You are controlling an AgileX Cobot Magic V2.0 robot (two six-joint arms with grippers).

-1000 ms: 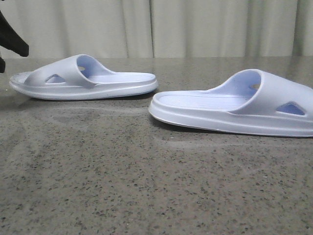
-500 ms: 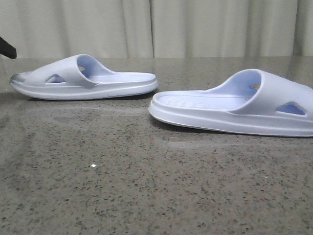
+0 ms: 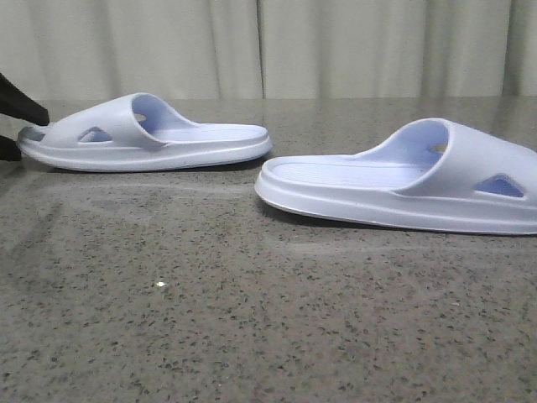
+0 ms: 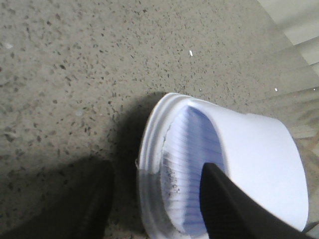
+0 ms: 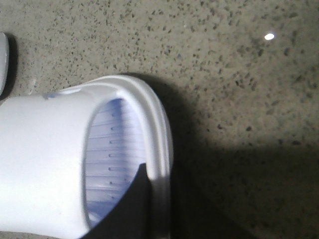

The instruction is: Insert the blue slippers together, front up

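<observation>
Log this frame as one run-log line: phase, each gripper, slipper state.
phase: pre-grasp | left gripper: open, jaws straddling left slipper toe rim | right gripper: one finger over right slipper toe, closure unclear | slippers: apart, flat on table

Speckled grey stone table [image 3: 252, 319]; pale pleated curtain [image 3: 336, 46] behind.

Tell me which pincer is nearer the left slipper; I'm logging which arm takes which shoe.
Left. The left pincer straddles the toe end of the left slipper, one finger over its footbed. The right pincer is at the right slipper, well away.
</observation>
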